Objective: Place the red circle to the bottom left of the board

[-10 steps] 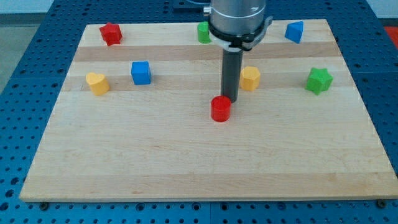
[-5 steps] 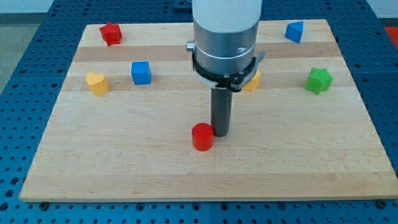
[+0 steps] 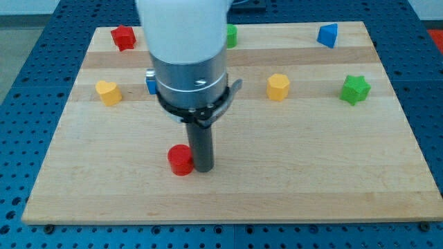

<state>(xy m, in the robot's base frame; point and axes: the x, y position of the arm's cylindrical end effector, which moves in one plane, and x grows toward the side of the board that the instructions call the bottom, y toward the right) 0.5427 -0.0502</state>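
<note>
The red circle (image 3: 181,160) is a short red cylinder on the wooden board (image 3: 311,159), left of centre and near the view's bottom. My tip (image 3: 203,169) stands right against the red circle's right side, touching it. The arm's large grey body rises above the tip and hides the middle of the board's top half.
A red block (image 3: 123,37) sits at the top left. A yellow heart-like block (image 3: 107,91) is at the left. A blue cube (image 3: 149,85) is mostly hidden behind the arm. A green block (image 3: 230,34), yellow hexagon (image 3: 278,87), green star (image 3: 355,89) and blue block (image 3: 328,34) lie to the right.
My tip has moved towards the view's bottom left, pushing the red circle ahead of it from the board's centre to the lower left of centre. Other blocks have not moved.
</note>
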